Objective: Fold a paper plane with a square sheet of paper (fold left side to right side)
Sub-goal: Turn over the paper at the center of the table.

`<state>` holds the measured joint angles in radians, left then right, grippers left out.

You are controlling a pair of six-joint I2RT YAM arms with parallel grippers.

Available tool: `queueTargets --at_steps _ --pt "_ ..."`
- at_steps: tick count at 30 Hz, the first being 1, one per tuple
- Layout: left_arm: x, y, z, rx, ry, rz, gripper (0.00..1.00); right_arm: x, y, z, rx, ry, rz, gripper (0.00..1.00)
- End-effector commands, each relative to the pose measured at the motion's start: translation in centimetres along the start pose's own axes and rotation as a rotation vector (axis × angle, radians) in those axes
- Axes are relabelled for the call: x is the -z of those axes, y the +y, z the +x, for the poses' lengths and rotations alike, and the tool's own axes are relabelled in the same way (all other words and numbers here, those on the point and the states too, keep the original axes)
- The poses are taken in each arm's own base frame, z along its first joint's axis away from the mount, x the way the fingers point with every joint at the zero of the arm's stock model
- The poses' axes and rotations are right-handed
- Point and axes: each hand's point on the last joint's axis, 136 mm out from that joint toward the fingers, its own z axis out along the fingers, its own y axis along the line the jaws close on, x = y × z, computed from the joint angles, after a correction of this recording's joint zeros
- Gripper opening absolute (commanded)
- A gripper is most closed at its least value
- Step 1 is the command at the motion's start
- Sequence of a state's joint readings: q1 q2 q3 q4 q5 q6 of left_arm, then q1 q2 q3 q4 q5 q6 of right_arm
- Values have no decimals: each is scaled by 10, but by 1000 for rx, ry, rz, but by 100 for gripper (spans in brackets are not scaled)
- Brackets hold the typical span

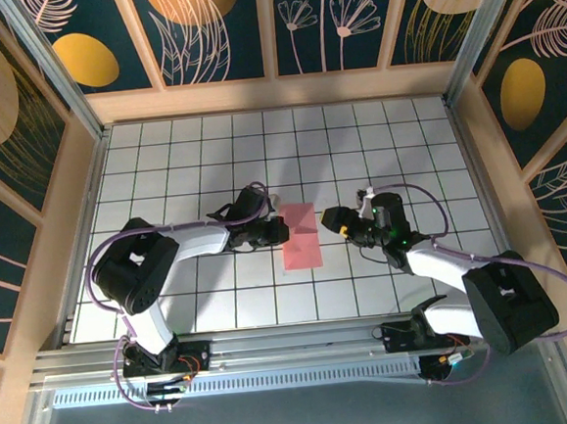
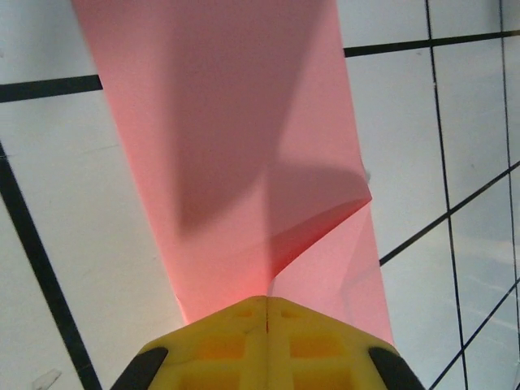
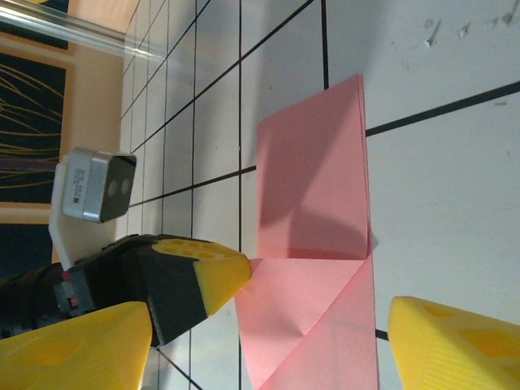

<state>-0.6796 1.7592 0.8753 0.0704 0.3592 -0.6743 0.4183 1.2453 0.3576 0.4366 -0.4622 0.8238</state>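
The square sheet of paper (image 1: pixel 300 235) lies near the middle of the tiled table, folded into a narrow salmon-pink strip with a diagonal crease. My left gripper (image 1: pixel 283 232) is at its left edge and shut on that edge. In the left wrist view the yellow fingertips (image 2: pixel 244 321) meet with the paper (image 2: pixel 236 138) pinched between them and lifting into a fold. My right gripper (image 1: pixel 331 220) hovers just right of the strip, open. In the right wrist view its gripper (image 3: pixel 268 357) straddles the near end of the paper (image 3: pixel 313 187), and the left gripper (image 3: pixel 213 278) touches the paper's edge.
Wooden walls with dark floral panels enclose the white tiled table (image 1: pixel 181 161). An aluminium rail (image 1: pixel 274 345) runs along the near edge by the arm bases. The left arm's camera block (image 3: pixel 93 185) sits close to the paper.
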Motion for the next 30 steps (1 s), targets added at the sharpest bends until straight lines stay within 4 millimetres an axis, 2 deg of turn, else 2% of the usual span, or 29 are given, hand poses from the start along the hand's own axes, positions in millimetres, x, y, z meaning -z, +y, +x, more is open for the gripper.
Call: queueTargets --at_steps 1,8,13,22,23,30 --pt "21 -14 -14 -13 -90 47 0 -5 3 6 -5 35 -46 72" --pt "42 -23 -15 59 -182 129 0 -28 13 16 23 95 -89 67" --pt "48 -21 -10 107 -207 150 0 -47 20 19 36 103 -114 63" --pt "49 -16 -5 122 -205 141 0 -73 25 17 41 116 -138 59" --pt "49 -15 -6 122 -206 139 0 -77 28 24 48 133 -144 59" --pt "45 -9 -2 130 -192 117 0 -85 25 31 35 160 -148 59"
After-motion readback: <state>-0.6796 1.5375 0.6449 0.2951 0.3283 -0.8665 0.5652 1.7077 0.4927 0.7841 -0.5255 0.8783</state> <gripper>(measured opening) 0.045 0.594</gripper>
